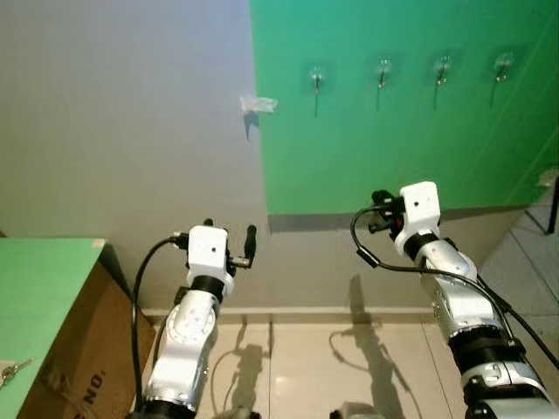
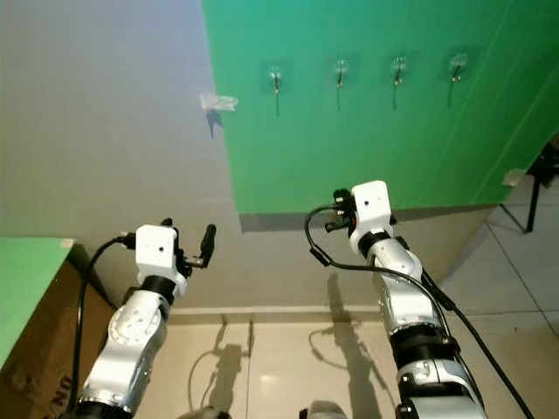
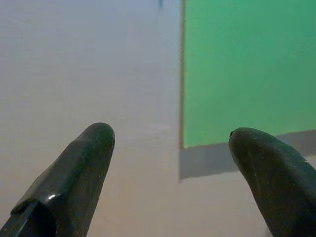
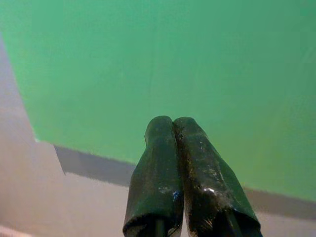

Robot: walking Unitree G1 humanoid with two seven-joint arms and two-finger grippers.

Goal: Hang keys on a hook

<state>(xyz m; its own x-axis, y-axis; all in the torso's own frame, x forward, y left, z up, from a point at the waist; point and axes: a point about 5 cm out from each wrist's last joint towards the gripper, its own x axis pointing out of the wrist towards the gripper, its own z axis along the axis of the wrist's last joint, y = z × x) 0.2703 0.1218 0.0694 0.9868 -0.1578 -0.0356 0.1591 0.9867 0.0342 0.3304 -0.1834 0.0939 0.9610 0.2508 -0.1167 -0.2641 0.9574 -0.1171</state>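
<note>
Keys (image 1: 12,373) lie on the green worktop (image 1: 39,288) at 8 o'clock, long axis toward 2 — left gripper (image 3: 170,163) released, right gripper (image 4: 174,129) clenched, empty.

Grey wall (image 1: 122,131), green panel (image 1: 410,148) on it, cardboard box (image 1: 74,349) with green top, tiled floor (image 1: 349,367)

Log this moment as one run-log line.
left gripper: open, empty | right gripper: shut, empty | keys: on green-topped box, untouched | hooks: four, bare

keys (image 1: 10,373): cut by frame edge, probably keys | hooks (image 1: 317,78): too small for detail
</note>
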